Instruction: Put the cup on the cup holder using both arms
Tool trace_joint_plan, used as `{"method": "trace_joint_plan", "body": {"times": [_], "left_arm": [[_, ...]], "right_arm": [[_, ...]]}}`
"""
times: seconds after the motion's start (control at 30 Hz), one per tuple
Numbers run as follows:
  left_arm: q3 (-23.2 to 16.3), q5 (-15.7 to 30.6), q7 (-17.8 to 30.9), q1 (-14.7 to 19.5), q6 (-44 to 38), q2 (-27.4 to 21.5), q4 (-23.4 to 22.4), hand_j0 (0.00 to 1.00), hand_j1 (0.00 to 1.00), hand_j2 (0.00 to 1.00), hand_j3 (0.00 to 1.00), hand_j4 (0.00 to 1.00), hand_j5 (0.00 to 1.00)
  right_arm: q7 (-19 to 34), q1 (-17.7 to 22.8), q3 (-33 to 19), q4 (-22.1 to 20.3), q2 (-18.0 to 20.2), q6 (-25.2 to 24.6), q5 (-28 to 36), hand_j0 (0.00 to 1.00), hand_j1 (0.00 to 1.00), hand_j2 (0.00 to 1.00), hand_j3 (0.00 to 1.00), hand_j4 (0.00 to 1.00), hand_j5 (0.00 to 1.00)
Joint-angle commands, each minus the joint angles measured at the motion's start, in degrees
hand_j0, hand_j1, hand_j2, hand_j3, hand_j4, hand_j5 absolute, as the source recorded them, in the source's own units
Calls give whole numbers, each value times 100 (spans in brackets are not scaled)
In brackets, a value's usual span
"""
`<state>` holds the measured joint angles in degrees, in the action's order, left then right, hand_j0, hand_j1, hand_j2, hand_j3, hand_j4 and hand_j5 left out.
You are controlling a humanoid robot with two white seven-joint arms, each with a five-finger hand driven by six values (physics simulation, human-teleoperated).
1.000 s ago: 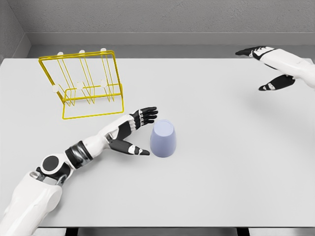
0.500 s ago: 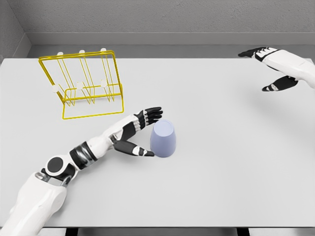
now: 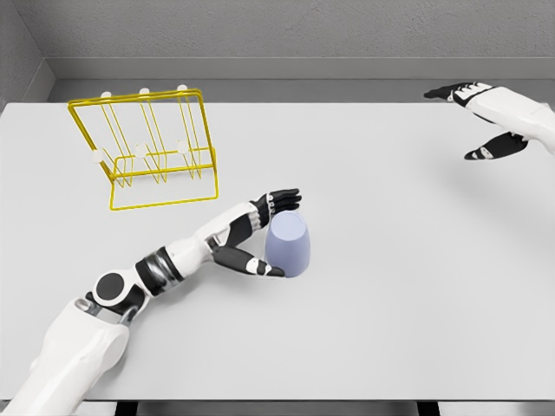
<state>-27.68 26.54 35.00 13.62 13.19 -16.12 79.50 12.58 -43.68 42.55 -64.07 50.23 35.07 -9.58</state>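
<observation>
head view: the lilac cup (image 3: 287, 244) stands mouth-down on the tabletop (image 3: 390, 260) near its middle, and over the last second the left hand (image 3: 264, 234) has been brought up against its left side, fingers spread around it but not yet closed, so a grasp is judged imminent. the yellow cup holder (image 3: 147, 147) at the far left carries nothing, while the right hand (image 3: 477, 117) is held spread at the far right.

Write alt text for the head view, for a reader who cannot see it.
The left hand reaches around a pale blue cup on a white table, fingers spread at its sides. A yellow wire cup holder stands at the far left; the right hand hovers open at the far right.
</observation>
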Motion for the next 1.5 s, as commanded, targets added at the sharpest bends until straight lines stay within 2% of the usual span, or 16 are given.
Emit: {"method": "trace_joint_plan", "body": {"times": [0.0, 0.43, 0.47, 0.53, 0.6, 0.67, 0.93, 1.1, 1.47], "left_arm": [[-10, 35, 0, 0, 0, 13, -22, 100, 100, 100, 100, 100, 100], [-62, 27, 0, 0, 0, 206, -48, 100, 100, 100, 100, 100, 100], [-62, 27, 0, 0, -9, 206, -48, 90, 90, 90, 90, 90, 90], [-54, 35, 0, 0, -9, 224, -48, 80, 80, 80, 80, 80, 80], [-54, 44, 0, 0, -9, 224, -48, 67, 67, 67, 67, 67, 67], [-54, 53, 0, 0, -9, 232, -48, 59, 59, 59, 59, 59, 59], [-45, 44, 0, -9, -18, 224, -48, 53, 53, 53, 53, 53, 53], [-45, 44, 0, -9, -27, 206, -48, 45, 45, 45, 45, 45, 45], [26, 114, 0, -9, -44, 197, 31, 45, 45, 45, 45, 45, 45]], "right_arm": [[-2, 0, -10, 35, -13, -7, 44, 100, 100, 100, 100, 100, 100], [-2, 0, -124, 211, -22, -7, 35, 100, 100, 100, 100, 100, 100], [7, 0, -124, 211, -22, -7, 35, 100, 100, 100, 100, 100, 100], [-2, 0, -115, 211, -22, -7, 35, 100, 100, 100, 100, 100, 100], [7, 0, -115, 211, -22, -7, 35, 100, 100, 100, 100, 100, 100], [7, 0, -115, 211, -22, -7, 35, 100, 100, 100, 100, 100, 100], [7, 0, -124, 211, -22, -7, 35, 100, 100, 100, 100, 100, 100], [7, 0, -115, 211, -48, -7, 35, 100, 100, 100, 100, 100, 100], [7, 0, -115, 211, -48, -7, 35, 100, 100, 100, 100, 100, 100]]}}
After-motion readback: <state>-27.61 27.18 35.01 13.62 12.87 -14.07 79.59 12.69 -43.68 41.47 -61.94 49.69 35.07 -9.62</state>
